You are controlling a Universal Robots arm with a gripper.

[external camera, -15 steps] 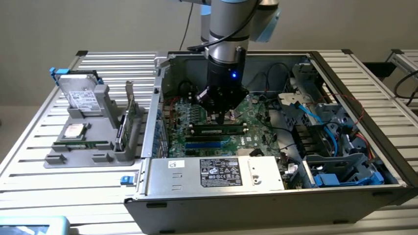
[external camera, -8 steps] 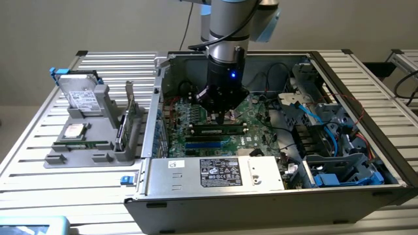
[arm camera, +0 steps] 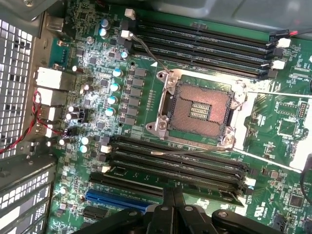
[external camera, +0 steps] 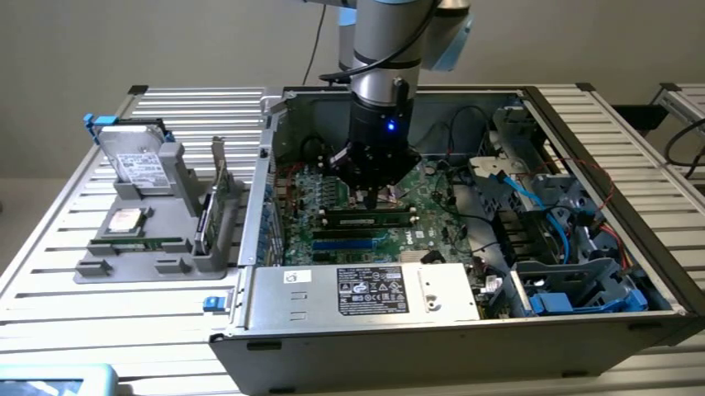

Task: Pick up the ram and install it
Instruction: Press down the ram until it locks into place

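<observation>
The ram (external camera: pixel 369 221), a narrow green stick with black chips, stands on edge in a black slot on the motherboard (external camera: pixel 330 198) inside the open computer case. My gripper (external camera: pixel 375 198) hangs straight down over the middle of the stick. Its fingers are shut together and their tips are at the ram's top edge. I cannot tell whether they press on it. In the wrist view the shut gripper (arm camera: pixel 170 195) points at the nearest rail of the lower bank of memory slots (arm camera: pixel 175 168), beside the empty processor socket (arm camera: pixel 200 109).
A grey holder (external camera: pixel 132 264) at the exterior view's left carries a hard drive (external camera: pixel 138 161), a small green board (external camera: pixel 138 245) and an upright expansion card (external camera: pixel 220 194). The case walls (external camera: pixel 259 190), the power supply (external camera: pixel 364 293) and blue cables (external camera: pixel 529 198) crowd the board.
</observation>
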